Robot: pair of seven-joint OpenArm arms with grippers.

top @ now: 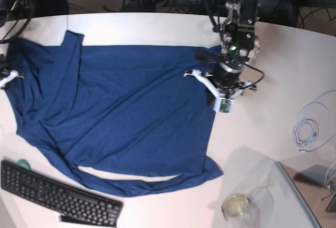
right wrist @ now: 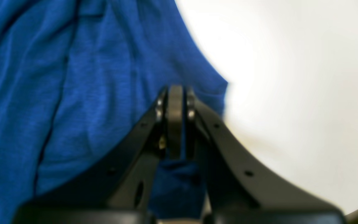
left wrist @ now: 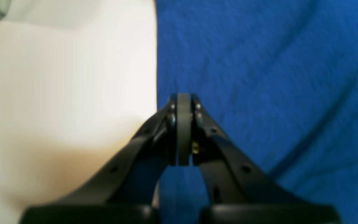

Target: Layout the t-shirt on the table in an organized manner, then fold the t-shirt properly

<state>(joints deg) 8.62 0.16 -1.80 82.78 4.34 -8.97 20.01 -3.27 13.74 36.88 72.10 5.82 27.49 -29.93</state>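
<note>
- The blue t-shirt lay spread on the white desk, wrinkled, with a sleeve trailing along its near edge.
- The left hand was pinched together at the shirt's edge.
- The right hand was clamped on a bit of shirt.
- A black keyboard sat just beside the sleeve.
</note>
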